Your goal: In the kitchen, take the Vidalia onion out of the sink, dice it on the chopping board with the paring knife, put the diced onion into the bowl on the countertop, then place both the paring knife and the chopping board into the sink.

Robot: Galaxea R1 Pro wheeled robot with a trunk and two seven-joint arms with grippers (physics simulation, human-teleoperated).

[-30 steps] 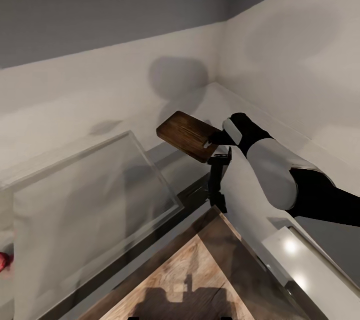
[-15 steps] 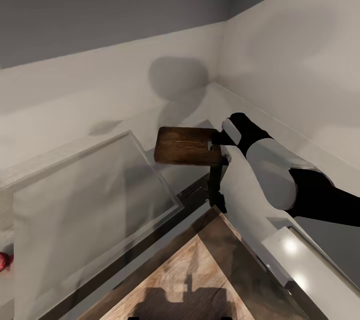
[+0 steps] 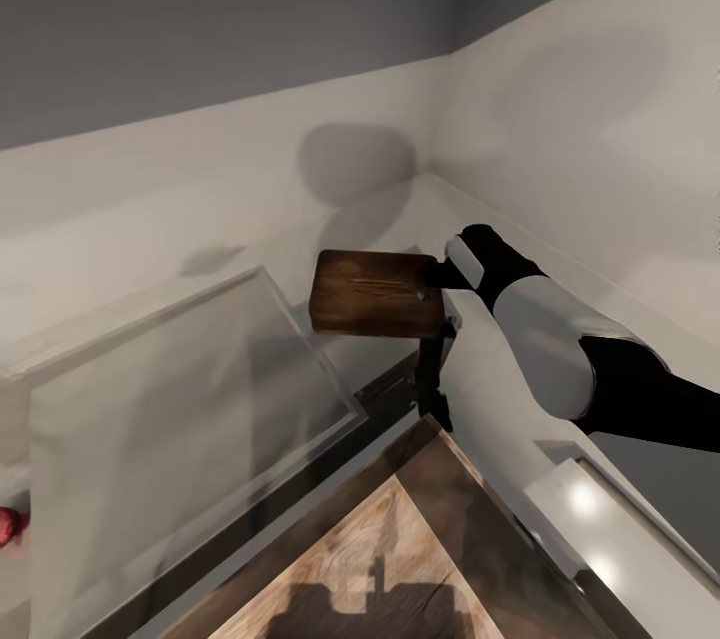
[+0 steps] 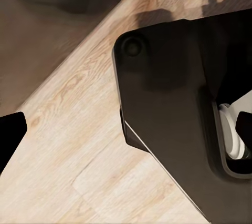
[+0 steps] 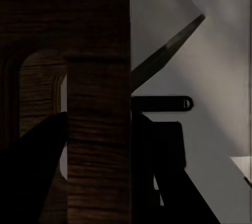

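chopping board (image 3: 375, 293) in right jaws, aloft

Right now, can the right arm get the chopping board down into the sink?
Probably yes. The right gripper already holds the chopping board in the air at its handle end, just beside the sink basin's near corner, with nothing visible between them. How deep the basin is cannot be judged.
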